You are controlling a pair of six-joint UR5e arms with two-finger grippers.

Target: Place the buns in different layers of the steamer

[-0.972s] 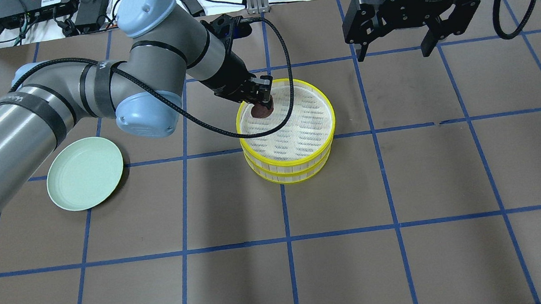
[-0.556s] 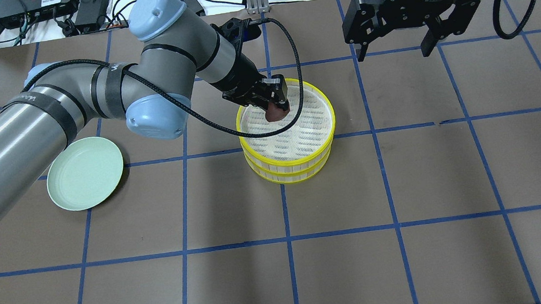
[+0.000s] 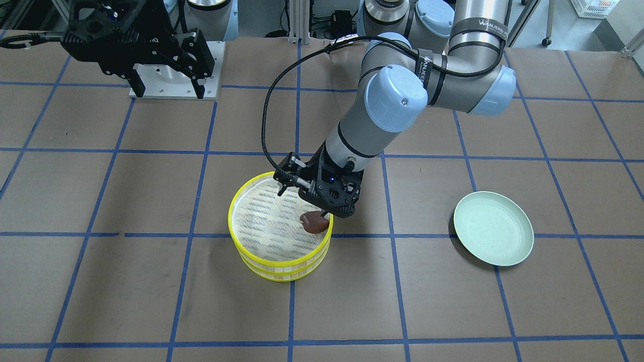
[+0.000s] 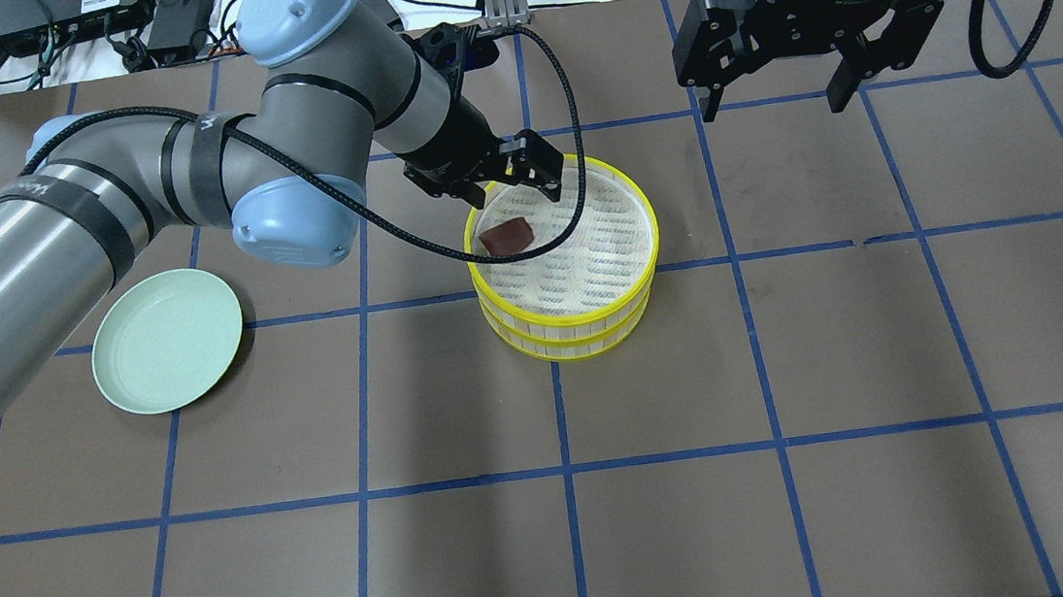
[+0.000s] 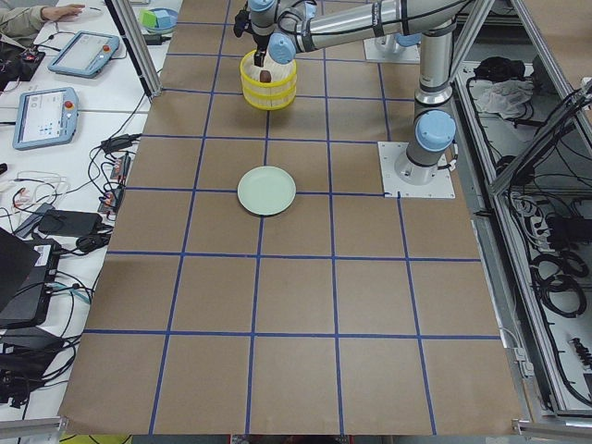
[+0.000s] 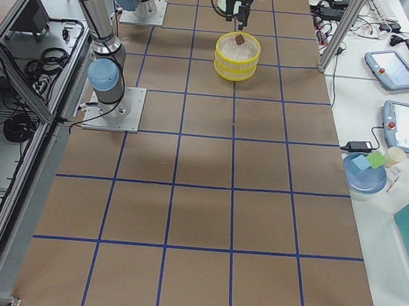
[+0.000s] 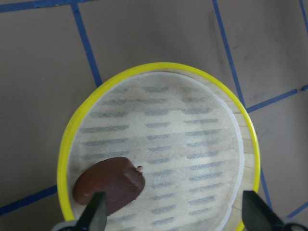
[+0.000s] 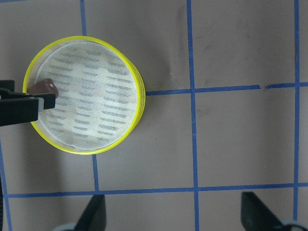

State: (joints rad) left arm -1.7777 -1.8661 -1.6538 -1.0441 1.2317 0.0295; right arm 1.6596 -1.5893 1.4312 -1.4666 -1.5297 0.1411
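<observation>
The steamer (image 4: 572,314) is two yellow-rimmed trays stacked at mid-table; it also shows in the front view (image 3: 276,261). The dark reddish-brown bun (image 4: 506,237) lies loose on the mesh of the top tray near its left rim, and shows in the left wrist view (image 7: 109,185) and the front view (image 3: 314,221). My left gripper (image 4: 496,185) is open and empty just above the bun, fingers spread wide (image 7: 96,214). My right gripper (image 4: 771,100) is open and empty, high at the far right. The pale cream-white bun is not visible; the top tray hides the lower one.
A pale green plate (image 4: 167,339) lies empty on the table left of the steamer. The left arm's black cable (image 4: 558,72) loops over the steamer's far rim. Blue tape lines grid the brown table.
My left gripper has opened and let go of the brown bun, which now lies on the top tray's mesh. The gripper has risen slightly. The right arm has not moved.
</observation>
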